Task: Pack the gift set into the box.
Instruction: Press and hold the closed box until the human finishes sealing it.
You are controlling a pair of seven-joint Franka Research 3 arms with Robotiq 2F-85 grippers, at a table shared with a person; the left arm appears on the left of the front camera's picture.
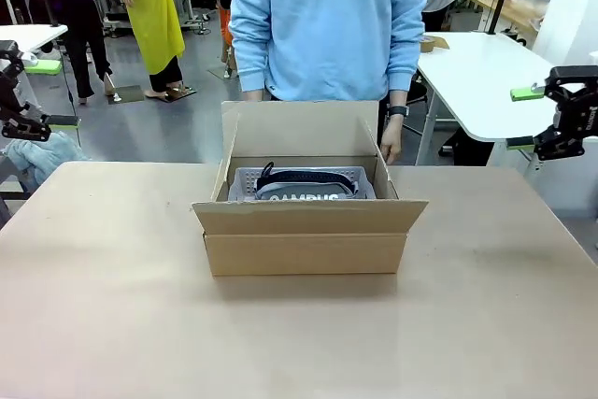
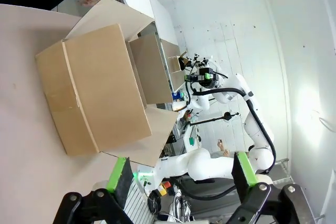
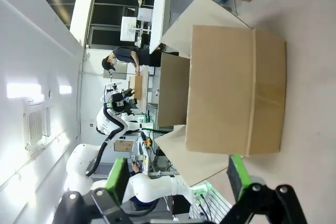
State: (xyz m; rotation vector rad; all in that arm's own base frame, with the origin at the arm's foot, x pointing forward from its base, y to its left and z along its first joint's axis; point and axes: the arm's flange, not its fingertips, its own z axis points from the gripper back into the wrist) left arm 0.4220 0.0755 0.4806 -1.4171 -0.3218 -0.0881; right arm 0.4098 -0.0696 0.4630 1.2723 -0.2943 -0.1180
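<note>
Between our left gripper (image 1: 51, 95) and our right gripper (image 1: 521, 119), well apart from both and lower, the box (image 1: 304, 249) sits on the table (image 1: 112, 306). The gift set (image 1: 304, 184) lies inside it. Behind it, a person's hand (image 1: 391, 142) is just beside its far right corner.

The front camera faces across the table (image 1: 112, 324) to its far side. Both wrist cameras, rolled sideways, share the box (image 2: 100, 87).
</note>
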